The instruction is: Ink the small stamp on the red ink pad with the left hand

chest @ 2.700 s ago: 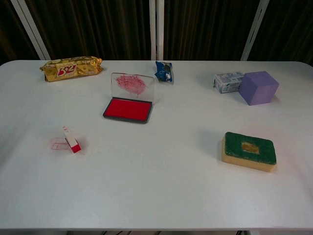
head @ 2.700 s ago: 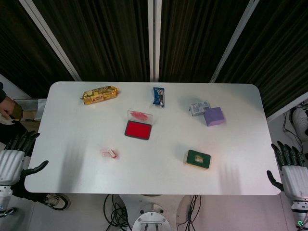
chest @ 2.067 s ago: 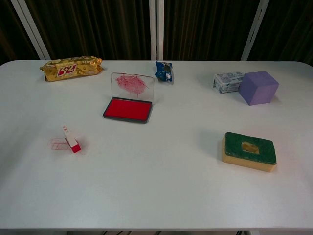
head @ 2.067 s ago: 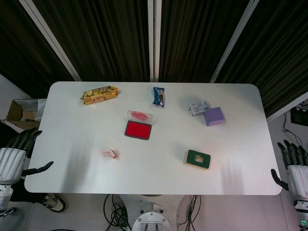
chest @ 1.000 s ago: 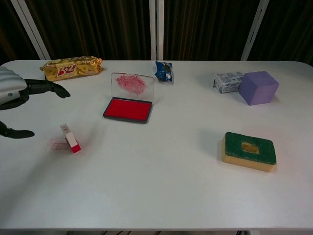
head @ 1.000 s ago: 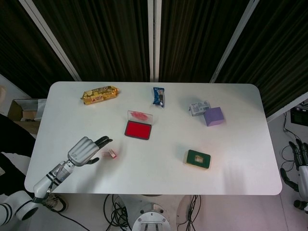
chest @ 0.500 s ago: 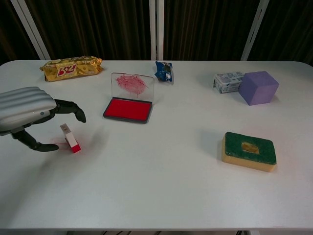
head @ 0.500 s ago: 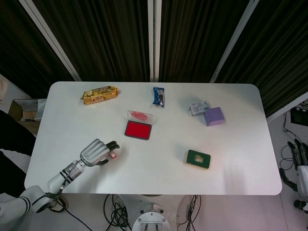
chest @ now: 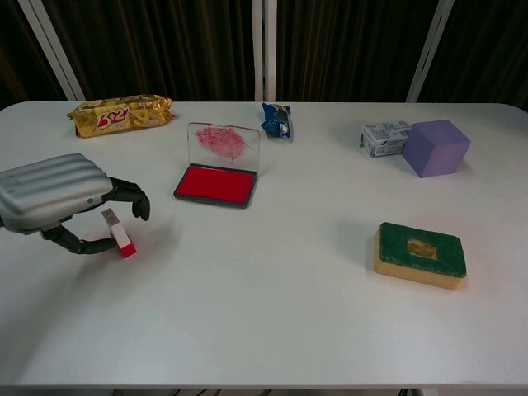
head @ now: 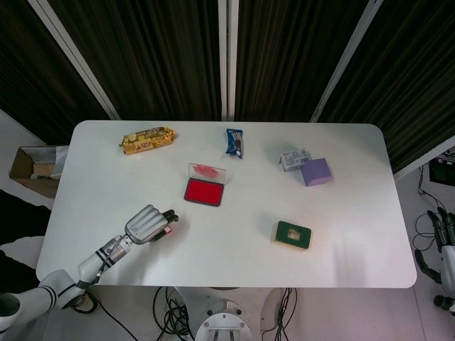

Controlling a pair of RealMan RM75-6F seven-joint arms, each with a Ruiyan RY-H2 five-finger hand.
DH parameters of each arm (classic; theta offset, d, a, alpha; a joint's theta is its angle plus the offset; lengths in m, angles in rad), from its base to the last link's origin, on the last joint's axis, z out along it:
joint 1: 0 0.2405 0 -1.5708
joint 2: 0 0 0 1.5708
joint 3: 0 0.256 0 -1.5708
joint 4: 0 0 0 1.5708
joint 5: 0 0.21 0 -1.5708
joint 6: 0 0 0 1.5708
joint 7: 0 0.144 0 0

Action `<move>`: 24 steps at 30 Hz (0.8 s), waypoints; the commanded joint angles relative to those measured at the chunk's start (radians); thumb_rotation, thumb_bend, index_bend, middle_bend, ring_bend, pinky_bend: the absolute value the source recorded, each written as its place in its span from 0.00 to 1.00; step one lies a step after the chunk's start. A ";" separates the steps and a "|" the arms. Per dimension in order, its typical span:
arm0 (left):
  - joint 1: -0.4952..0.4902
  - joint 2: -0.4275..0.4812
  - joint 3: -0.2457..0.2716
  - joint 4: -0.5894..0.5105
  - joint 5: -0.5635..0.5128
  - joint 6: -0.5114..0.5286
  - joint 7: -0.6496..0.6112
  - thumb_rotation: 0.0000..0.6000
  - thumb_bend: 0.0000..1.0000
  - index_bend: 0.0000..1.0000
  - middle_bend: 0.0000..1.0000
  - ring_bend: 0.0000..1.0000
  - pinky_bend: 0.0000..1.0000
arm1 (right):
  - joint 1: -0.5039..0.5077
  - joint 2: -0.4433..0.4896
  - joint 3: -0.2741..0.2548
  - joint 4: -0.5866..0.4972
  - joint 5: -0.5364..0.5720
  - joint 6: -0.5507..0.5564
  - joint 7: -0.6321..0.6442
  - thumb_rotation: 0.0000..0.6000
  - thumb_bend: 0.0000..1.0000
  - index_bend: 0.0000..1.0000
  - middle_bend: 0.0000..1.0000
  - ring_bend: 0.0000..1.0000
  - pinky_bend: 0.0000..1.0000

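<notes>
Arching over small stamp [chest: 120,235], left hand [chest: 58,200] fingers apart, not yet clamped; red ink pad [chest: 216,183] waits at two o'clock, lid upright.

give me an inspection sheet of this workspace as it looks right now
surface: white table, bare in front.
job's things: small stamp lies on the table; red ink pad open, lid upright.
clutter: snack pack, blue packet, small box, purple cube, sponge.
hands: left hand arched over the stamp, grip not clear; right hand off the table's edge, holding nothing.
cables: on the floor.
surroundings: dark curtains; cardboard box.
</notes>
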 commanded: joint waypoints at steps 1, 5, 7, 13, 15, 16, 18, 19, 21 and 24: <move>0.000 -0.009 0.000 0.017 -0.003 0.021 -0.012 1.00 0.31 0.41 0.43 0.92 1.00 | 0.000 -0.001 0.000 0.001 -0.001 -0.001 0.000 1.00 0.27 0.00 0.00 0.00 0.00; -0.001 -0.018 0.009 0.044 -0.002 0.038 -0.027 1.00 0.31 0.45 0.47 0.93 1.00 | 0.002 -0.002 0.000 0.001 -0.003 -0.002 -0.001 1.00 0.27 0.00 0.00 0.00 0.00; -0.001 -0.023 0.015 0.052 -0.003 0.038 -0.031 1.00 0.31 0.46 0.47 0.93 1.00 | 0.002 -0.002 0.000 0.001 -0.003 -0.002 -0.002 1.00 0.27 0.00 0.00 0.00 0.00; -0.003 -0.040 0.022 0.073 -0.010 0.046 -0.046 1.00 0.31 0.47 0.47 0.93 1.00 | 0.001 -0.002 0.000 -0.001 -0.002 -0.002 -0.005 1.00 0.27 0.00 0.00 0.00 0.00; -0.005 -0.044 0.023 0.079 -0.013 0.047 -0.050 1.00 0.31 0.47 0.48 0.93 1.00 | 0.000 -0.001 0.000 -0.001 -0.002 -0.002 -0.004 1.00 0.27 0.00 0.00 0.00 0.00; -0.006 -0.046 0.023 0.082 -0.015 0.046 -0.052 1.00 0.31 0.47 0.48 0.93 1.00 | 0.000 -0.001 0.000 -0.001 -0.002 -0.002 -0.004 1.00 0.27 0.00 0.00 0.00 0.00; -0.008 -0.048 0.025 0.088 -0.017 0.046 -0.054 1.00 0.31 0.48 0.49 0.93 1.00 | 0.000 -0.001 0.000 -0.001 -0.002 -0.002 -0.004 1.00 0.27 0.00 0.00 0.00 0.00; -0.008 -0.049 0.026 0.091 -0.018 0.045 -0.055 1.00 0.31 0.48 0.49 0.93 1.00 | 0.001 -0.001 0.000 -0.001 -0.002 -0.003 -0.004 1.00 0.27 0.00 0.00 0.00 0.00; -0.008 -0.052 0.029 0.097 -0.022 0.042 -0.055 1.00 0.31 0.49 0.49 0.93 1.00 | 0.001 -0.002 0.000 0.000 -0.001 -0.004 -0.004 1.00 0.27 0.00 0.00 0.00 0.00; -0.009 -0.056 0.031 0.105 -0.029 0.034 -0.056 1.00 0.31 0.49 0.50 0.93 1.00 | 0.001 -0.002 0.000 0.000 0.000 -0.006 -0.004 1.00 0.27 0.00 0.00 0.00 0.00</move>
